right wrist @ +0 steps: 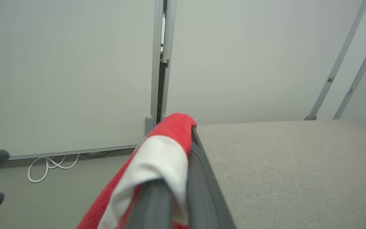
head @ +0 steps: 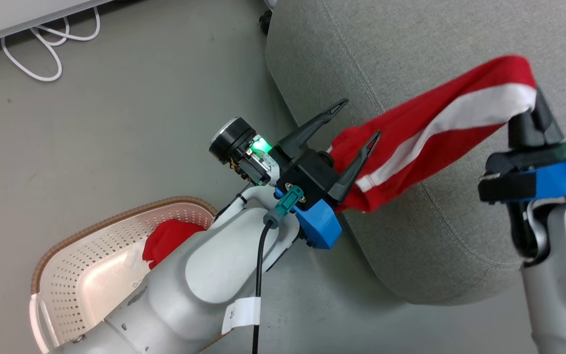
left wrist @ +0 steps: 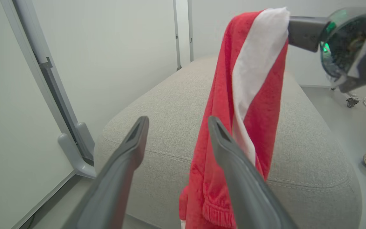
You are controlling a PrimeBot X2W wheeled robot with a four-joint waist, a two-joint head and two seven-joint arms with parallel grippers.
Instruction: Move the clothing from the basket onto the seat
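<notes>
The right gripper (head: 532, 105) is clamped on one garment (head: 435, 128), which hangs limp by the seat (head: 410, 39) edge (soft, light, apt to slide). The left gripper (head: 360, 118) gapes wide and empty beside it. A second garment (head: 167, 241) lies in the basket (head: 116, 219); pinch a bunched fold.

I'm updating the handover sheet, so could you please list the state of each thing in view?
left claw, open, holding nothing
right claw, shut on the striped red garment
striped red garment, lifted, dangling beside the edge of the seat
second red garment, lying in the laundry basket
laundry basket, upright on the floor
</notes>
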